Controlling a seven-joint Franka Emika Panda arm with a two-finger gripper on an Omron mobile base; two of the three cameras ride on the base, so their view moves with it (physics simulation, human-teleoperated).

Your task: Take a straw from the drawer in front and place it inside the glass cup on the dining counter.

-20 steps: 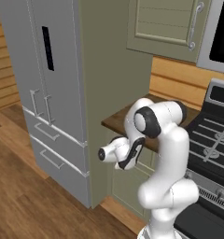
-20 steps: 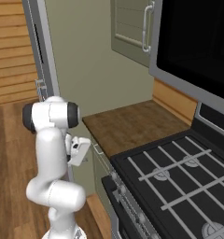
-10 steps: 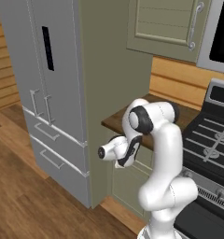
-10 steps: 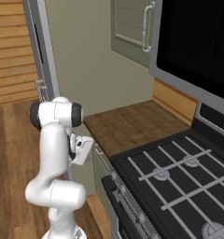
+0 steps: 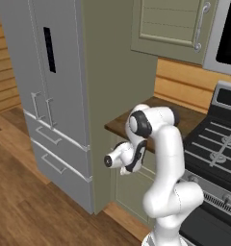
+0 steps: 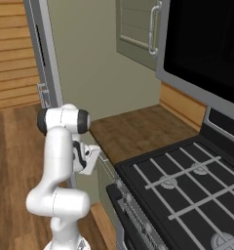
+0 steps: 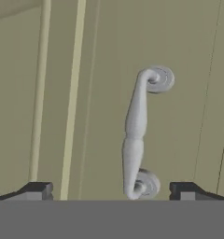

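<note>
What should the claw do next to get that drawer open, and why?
Probably ease straight forward until the handle sits between the fingertips, then close. The claw is open, one fingertip on each side, and the silver handle on the sage-green drawer front lies ahead, untouched.

Fridge (image 5: 50,96) on the left, tall side panel (image 5: 112,86) betw. it and the desk (image 6: 133,134). Stove (image 6: 187,185) right of desk. Wall cabinet (image 5: 173,26) above desk. Drawer (image 7: 179,116) w/ handle (image 7: 137,135) under desk edge, directly in front of gripper (image 7: 111,190).
</note>
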